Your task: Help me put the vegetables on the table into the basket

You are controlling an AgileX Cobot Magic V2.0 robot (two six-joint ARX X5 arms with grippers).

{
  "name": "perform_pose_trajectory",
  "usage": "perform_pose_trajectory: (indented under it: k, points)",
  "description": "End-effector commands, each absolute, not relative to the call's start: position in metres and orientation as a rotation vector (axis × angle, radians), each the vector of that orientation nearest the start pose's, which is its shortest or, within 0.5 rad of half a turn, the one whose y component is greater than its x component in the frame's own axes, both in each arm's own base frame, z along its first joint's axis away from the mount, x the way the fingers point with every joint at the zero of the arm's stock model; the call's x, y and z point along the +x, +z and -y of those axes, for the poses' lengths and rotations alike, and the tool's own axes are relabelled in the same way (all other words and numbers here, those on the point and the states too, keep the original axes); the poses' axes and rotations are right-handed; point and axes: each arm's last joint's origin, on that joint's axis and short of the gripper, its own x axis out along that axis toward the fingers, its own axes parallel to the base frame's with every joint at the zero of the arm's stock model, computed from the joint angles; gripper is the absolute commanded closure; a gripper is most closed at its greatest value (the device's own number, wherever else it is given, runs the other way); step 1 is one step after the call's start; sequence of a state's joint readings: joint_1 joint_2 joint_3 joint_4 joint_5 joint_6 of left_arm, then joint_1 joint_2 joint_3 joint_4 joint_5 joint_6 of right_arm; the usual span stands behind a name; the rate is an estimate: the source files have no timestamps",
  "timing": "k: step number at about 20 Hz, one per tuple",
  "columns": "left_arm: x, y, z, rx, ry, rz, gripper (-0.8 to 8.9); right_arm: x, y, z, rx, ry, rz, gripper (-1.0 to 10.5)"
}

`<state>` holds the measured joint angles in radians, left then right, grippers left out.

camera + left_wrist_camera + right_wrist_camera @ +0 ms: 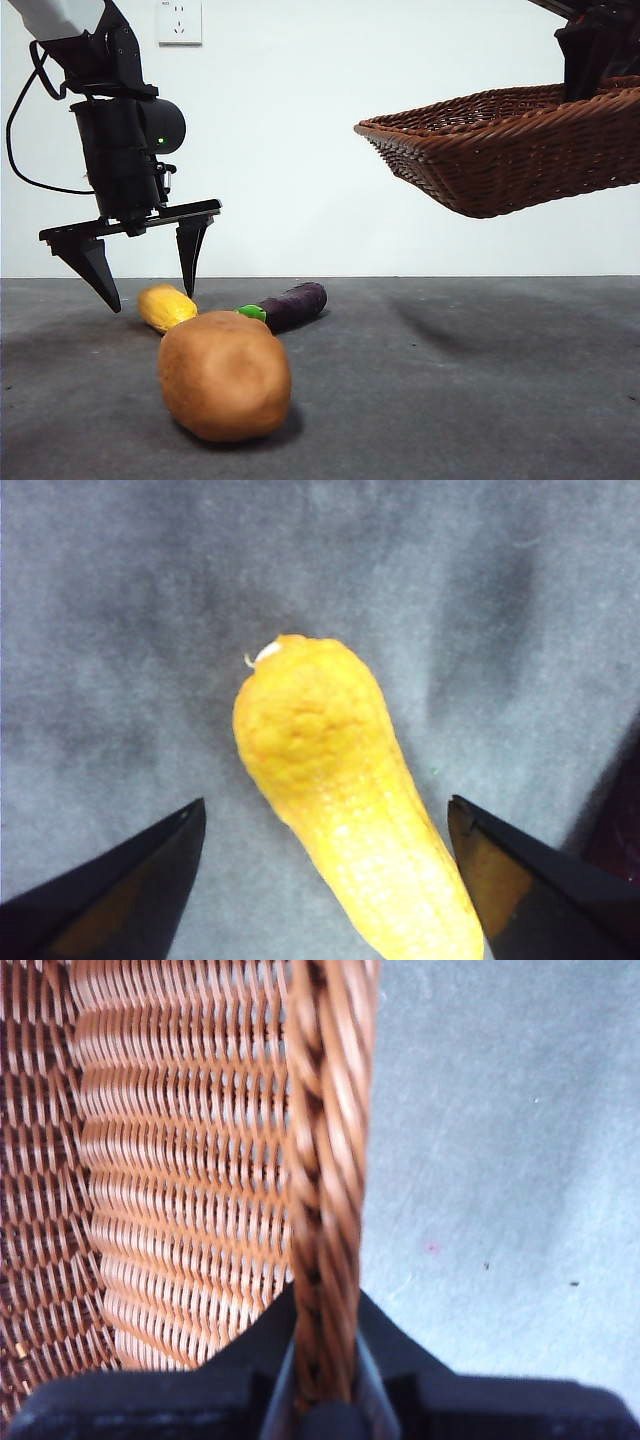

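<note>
Corn (345, 810) lies on the worktop (480, 380) between the left gripper's (145, 265) parted jaws, beside eggplant (290, 303) and potato (225, 375). Right gripper (325, 1380) clamps the raised basket's (500, 150) rim. Closing off-centre could roll the corn away.

From my station I can read no text, label, brand or number in any view. The wall socket (179, 21) carries a tiny mark at its upper corner, too small for me to make out.
</note>
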<state>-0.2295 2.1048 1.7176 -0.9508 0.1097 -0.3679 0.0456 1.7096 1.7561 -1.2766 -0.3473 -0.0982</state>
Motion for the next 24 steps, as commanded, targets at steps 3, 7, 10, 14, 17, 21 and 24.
perform_pose_trajectory:
  k: [3,7,10,14,17,21,24]
  points:
    - [0.416,0.190,0.102,-0.209,-0.035,-1.401,4.09,0.325,0.348,-0.025,0.100,0.421,-1.218,9.6]
    - [0.415,0.189,0.101,-0.190,-0.042,-1.408,4.11,0.324,0.348,-0.026,0.110,0.431,-1.232,9.6]
    - [0.417,0.184,0.102,-0.188,-0.041,-1.413,4.40,0.322,0.348,-0.026,0.109,0.432,-1.245,9.6]
    - [0.417,0.184,0.102,-0.167,-0.065,-1.413,8.21,0.322,0.348,-0.026,0.109,0.433,-1.245,9.6]
    - [0.415,0.190,0.103,-0.185,-0.107,-1.412,8.22,0.323,0.348,-0.026,0.108,0.431,-1.243,9.6]
    - [0.408,0.236,0.108,-0.289,-0.312,-1.269,8.22,0.328,0.348,-0.025,0.155,0.365,-1.211,9.6]
    - [0.390,0.289,0.116,-0.309,-0.443,-1.101,8.22,0.328,0.346,-0.029,0.126,0.245,-1.232,9.6]
